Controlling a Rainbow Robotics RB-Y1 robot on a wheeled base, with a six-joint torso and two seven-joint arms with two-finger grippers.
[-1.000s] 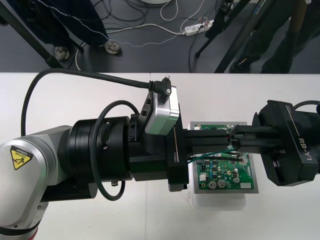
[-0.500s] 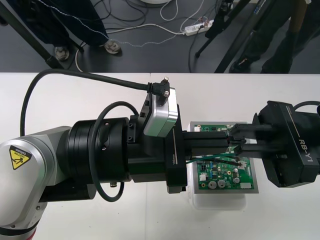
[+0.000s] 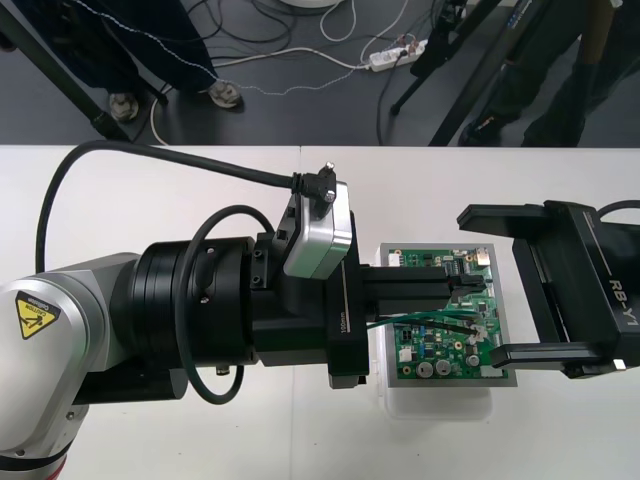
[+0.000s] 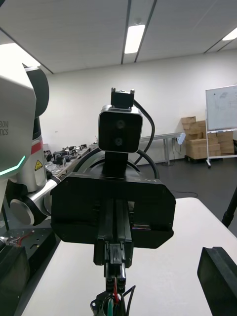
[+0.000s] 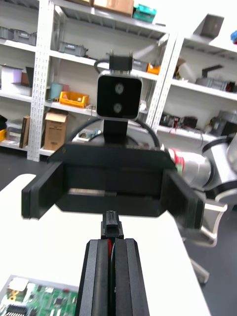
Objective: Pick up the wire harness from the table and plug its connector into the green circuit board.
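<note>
Nearest: the left gripper (image 5: 112, 243), its fingers pressed together on the wire harness (image 3: 400, 321) just behind the black plug (image 5: 111, 229). This leaves the plug jutting free past the fingertips for aiming, while the wires (image 4: 115, 292) trail below. Beneath lies the green circuit board (image 3: 445, 352) on its white base (image 3: 440, 405), which rests on the table (image 3: 200, 180). The plug is held over the board; whether it is seated cannot be told. Beyond, facing it, is the right gripper (image 5: 112, 198), fingers spread wide to either side of the plug, probably to leave it room.

Circuit board (image 3: 452, 352) green; base (image 3: 440, 405) white; left pincer (image 3: 478, 290), right pincer (image 5: 112, 201) black; harness wires (image 4: 115, 291) red, green.
</note>
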